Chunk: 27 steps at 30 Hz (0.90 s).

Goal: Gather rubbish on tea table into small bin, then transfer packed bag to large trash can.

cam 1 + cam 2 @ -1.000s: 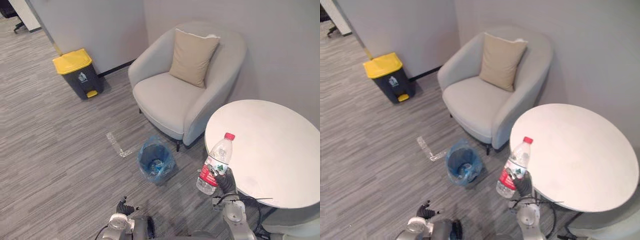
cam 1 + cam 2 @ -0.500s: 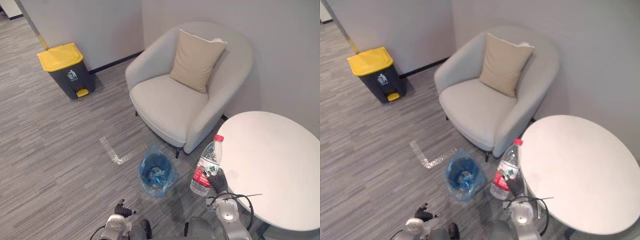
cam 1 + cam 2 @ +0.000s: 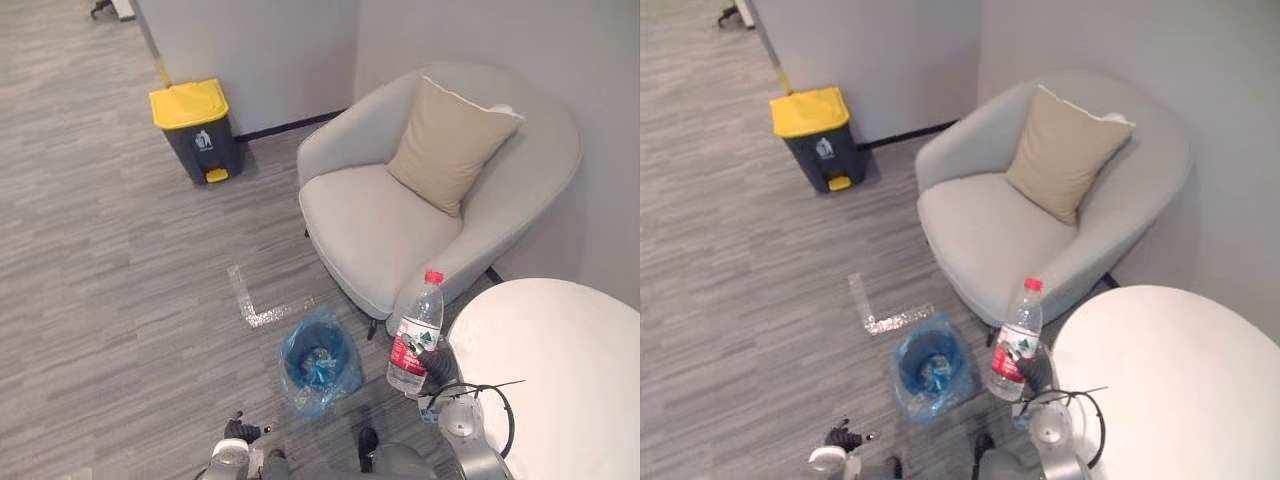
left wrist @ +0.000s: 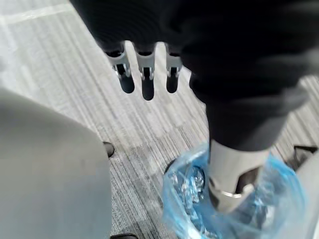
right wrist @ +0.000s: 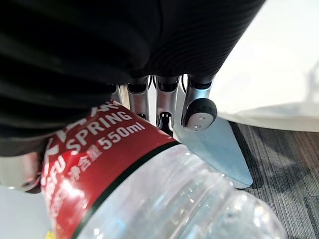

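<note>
A clear plastic bottle with a red cap and red label stands upright in the robot's right hand. The fingers are curled round the lower part of the bottle, gripping it. The bottle is held above the floor, just beside the left edge of a round white surface at the near right.

To the left of the bottle, on the floor, sits a small bin lined with a blue bag. Something crumpled lies inside it. The left hand hangs low at the near left of the bin, holding nothing, its fingers straight and relaxed.

Beyond the bin and the bottle is a pale grey armchair with a beige cushion leaning against its back. At the far left, against the wall, stands a dark trash can with a yellow lid, well apart from the bin. An L-shaped strip of tape is stuck to the floor between them.
</note>
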{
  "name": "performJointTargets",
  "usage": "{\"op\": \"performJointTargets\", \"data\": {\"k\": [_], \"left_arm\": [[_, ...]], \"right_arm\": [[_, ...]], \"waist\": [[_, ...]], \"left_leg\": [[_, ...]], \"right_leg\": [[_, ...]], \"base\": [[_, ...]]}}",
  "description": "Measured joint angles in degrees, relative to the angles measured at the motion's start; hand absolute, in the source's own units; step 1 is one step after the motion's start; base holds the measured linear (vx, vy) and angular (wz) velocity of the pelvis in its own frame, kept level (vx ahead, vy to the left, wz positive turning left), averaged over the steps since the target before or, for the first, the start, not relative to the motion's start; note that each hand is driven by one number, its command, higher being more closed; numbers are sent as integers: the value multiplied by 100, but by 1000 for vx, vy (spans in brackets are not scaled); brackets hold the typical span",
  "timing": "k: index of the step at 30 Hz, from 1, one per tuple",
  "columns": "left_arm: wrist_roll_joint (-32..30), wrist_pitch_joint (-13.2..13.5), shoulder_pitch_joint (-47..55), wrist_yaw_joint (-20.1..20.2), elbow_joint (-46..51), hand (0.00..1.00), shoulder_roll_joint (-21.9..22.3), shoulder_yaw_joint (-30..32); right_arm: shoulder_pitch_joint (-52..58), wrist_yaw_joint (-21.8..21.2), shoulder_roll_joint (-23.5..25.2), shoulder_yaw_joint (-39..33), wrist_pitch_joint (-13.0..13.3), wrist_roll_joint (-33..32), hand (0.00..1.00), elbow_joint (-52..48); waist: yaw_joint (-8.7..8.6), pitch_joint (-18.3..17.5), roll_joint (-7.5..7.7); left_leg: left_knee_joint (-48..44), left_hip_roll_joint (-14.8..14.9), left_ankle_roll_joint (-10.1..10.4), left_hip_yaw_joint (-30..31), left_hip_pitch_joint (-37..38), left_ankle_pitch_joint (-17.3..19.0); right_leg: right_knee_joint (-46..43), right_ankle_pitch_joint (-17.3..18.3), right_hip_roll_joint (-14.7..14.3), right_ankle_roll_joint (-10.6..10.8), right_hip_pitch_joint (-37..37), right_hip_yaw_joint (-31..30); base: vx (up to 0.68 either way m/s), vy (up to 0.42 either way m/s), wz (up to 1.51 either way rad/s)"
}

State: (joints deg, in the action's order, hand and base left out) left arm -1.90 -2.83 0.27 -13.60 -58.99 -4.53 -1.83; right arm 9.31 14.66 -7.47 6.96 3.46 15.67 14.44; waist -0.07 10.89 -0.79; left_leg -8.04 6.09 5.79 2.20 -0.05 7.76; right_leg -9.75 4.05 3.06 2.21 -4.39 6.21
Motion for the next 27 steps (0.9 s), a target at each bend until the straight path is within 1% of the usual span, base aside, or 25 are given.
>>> {"op": "performJointTargets", "data": {"k": [3, 5, 7, 9, 10, 13, 14, 15, 16, 17, 18, 20, 23, 25, 27], "left_arm": [[125, 8, -207, -66, 82, 0, -29, 23], [288, 29, -442, -218, 242, 0, -34, 25], [443, 63, -668, -266, 341, 0, -36, 40], [532, 83, -783, -314, 445, 0, 5, 34], [624, 91, -918, -405, 571, 0, 21, 38], [708, 92, -1102, -497, 696, 0, 19, 46], [775, 93, -1203, -527, 775, 0, 23, 49], [821, 103, -1337, -536, 828, 0, 29, 73], [854, 122, -1463, -544, 911, 0, 24, 72], [903, 137, -1594, -606, 992, 0, 37, 71], [950, 154, -1707, -647, 1070, 0, 71, 75], [1061, 243, -1934, -655, 1248, 0, 99, 75], [1153, 285, -2079, -657, 1569, 0, 226, 84], [1226, 330, -2156, -664, 1698, 0, 264, 88], [1246, 384, -2158, -758, 1913, 0, 304, 92]], "right_arm": [[-384, -2, -137, 363, 25, 17, 100, 9], [-911, 14, -234, 616, 61, 49, 100, 53], [-1451, 52, -262, 780, 49, 111, 100, 294], [-1654, 115, -280, 892, 28, 227, 100, 346], [-1888, 163, -290, 996, 3, 241, 100, 346], [-2155, 235, -344, 1018, -61, 241, 100, 345], [-2327, 297, -412, 1015, -130, 243, 100, 346], [-2507, 369, -461, 1002, -187, 243, 100, 355], [-2704, 420, -513, 993, -226, 242, 100, 376], [-2924, 506, -554, 928, -269, 241, 100, 421], [-3084, 579, -587, 895, -296, 240, 100, 436], [-3489, 726, -618, 770, -364, 234, 100, 445], [-3995, 930, -616, 612, -411, 220, 100, 462], [-4226, 1026, -617, 530, -421, 215, 100, 470], [-4571, 1143, -615, 477, -425, 205, 100, 505]], "waist": [[22, 348, 9], [50, 683, -16], [103, 968, -43], [215, 1038, -42], [291, 1125, 7], [304, 1230, 25], [292, 1255, 17], [285, 1352, 10], [285, 1462, 38], [281, 1489, 60], [289, 1506, 61], [289, 1668, 58], [304, 1712, 51], [342, 1780, 57], [356, 1785, 55]], "left_leg": [[-501, -154, -6, 211, -546, 5], [-1054, -224, 6, 324, -1299, 58], [-1371, -240, 18, 373, -1806, 119], [-1626, -266, 77, 414, -2207, 185], [-1874, -273, 74, 406, -2613, 274], [-2077, -218, 77, 282, -3065, 267], [-2185, -161, 82, 160, -3377, 252], [-2263, -132, 75, 93, -3587, 215], [-2344, -130, 72, 62, -3763, 203], [-2438, -128, 82, 53, -4047, 177], [-2524, -131, 86, 52, -4288, 167], [-2688, -163, 71, 34, -4667, 146], [-2855, -175, 57, -42, -5211, 136], [-2909, -180, 48, -94, -5380, 130], [-2922, -182, 29, -136, -5625, 117]], "right_leg": [[-355, 85, 179, 32, -340, 206], [-843, 177, 278, 0, -998, 322], [-1275, 293, 349, -41, -1488, 421], [-1628, 438, 410, -55, -1889, 446], [-1943, 586, 502, -38, -2300, 483], [-2172, 605, 560, -49, -2757, 499], [-2286, 608, 601, -50, -3048, 513], [-2364, 605, 622, -50, -3235, 517], [-2448, 599, 659, -58, -3421, 518], [-2548, 577, 701, -88, -3690, 519], [-2619, 543, 727, -127, -3911, 526], [-2791, 528, 795, -135, -4273, 522], [-2946, 527, 847, -137, -4796, 491], [-3015, 527, 875, -137, -5002, 454], [-3085, 527, 892, -138, -5271, 414]], "base": [[-90, 34, 49], [-167, 10, 44], [-229, -10, 35], [-214, -26, 25], [-168, -15, 17], [-117, -8, 12], [-91, -4, 16], [-69, 1, 16], [-61, 6, 15], [-61, 14, 13], [-35, 32, 14], [2, 50, 15], [21, 39, 11], [15, 15, 2], [6, 3, 2]]}}
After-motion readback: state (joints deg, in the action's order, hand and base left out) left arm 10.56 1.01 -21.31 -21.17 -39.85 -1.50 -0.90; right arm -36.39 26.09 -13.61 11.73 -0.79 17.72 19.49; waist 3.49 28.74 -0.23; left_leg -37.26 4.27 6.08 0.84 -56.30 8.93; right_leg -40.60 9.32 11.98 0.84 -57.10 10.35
